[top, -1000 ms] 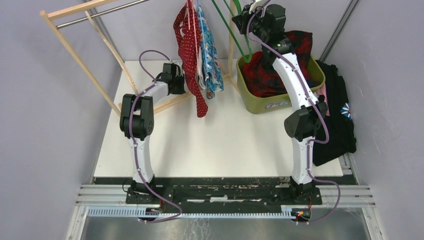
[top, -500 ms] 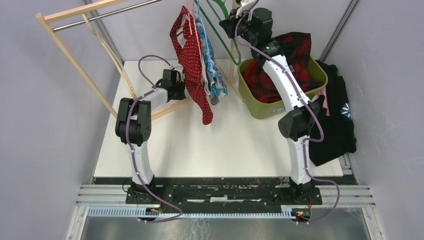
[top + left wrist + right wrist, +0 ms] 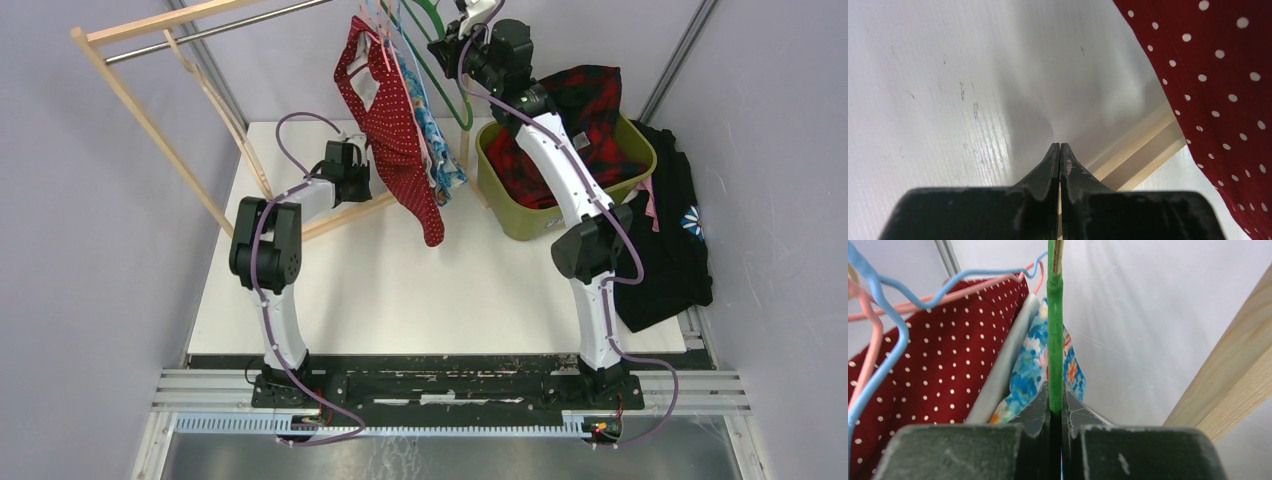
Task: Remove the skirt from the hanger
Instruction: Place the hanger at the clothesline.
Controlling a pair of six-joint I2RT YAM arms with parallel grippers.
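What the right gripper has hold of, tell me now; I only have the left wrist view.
Observer: The right gripper is shut on the green hanger.
Operator: Tell me what hangs next to the red dotted skirt.
Observer: A blue floral garment hangs right beside it, between the skirt and the green hanger.
Operator: Report what else is on the table.
Observer: A green bin at the far right, holding red plaid cloth.
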